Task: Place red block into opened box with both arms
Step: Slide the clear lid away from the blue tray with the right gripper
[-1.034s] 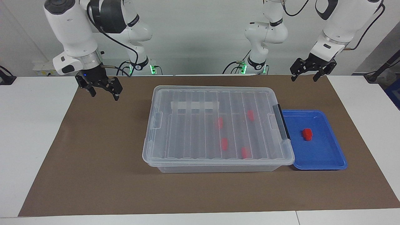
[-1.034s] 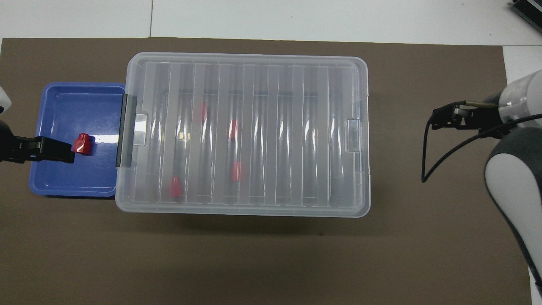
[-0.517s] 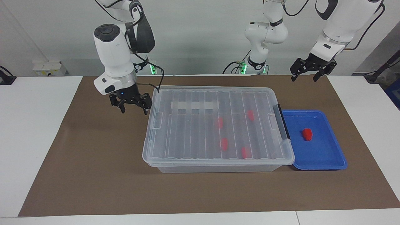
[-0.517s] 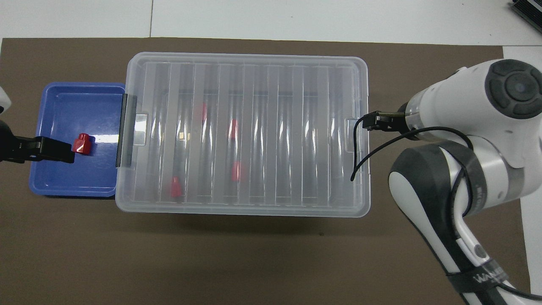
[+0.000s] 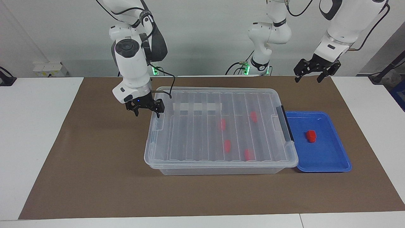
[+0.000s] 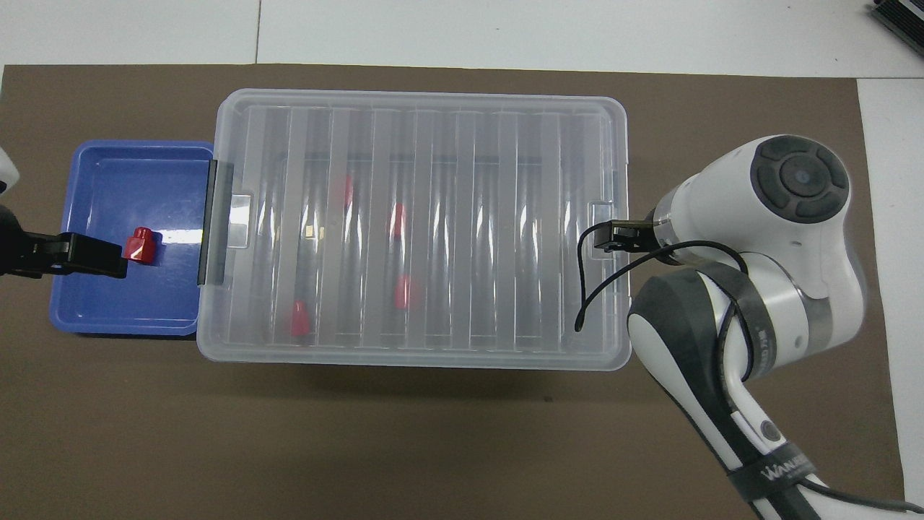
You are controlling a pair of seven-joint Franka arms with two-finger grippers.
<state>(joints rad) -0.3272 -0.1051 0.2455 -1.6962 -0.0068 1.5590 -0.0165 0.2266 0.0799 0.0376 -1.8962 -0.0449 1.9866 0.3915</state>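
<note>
- Counter point(image 5: 38, 133): white top under a matte brown mat point(image 5: 95, 177).
- Box point(image 5: 218, 126): large clear plastic bin, rectangular, ribbed lid still shut, black handle bar point(image 5: 283, 126) at the left arm's end. Four red blocks point(image 5: 226, 145) show blurred through the lid.
- Tray point(image 5: 329, 158): shallow, glossy blue, touching the box at the handle end.
- Right tool point(image 5: 146, 110): fingers apart, empty, low at the lid's latch tab at the right arm's end.
- Left tool point(image 5: 316, 72): fingers apart, empty, waiting high over the tray.
- Red block point(image 5: 311, 136): small, chunky, stepped top, loose in the tray.
- Risk: a shallow bite on the smooth tab may slip; lifting one end may drag the light box, nudging the tray.
</note>
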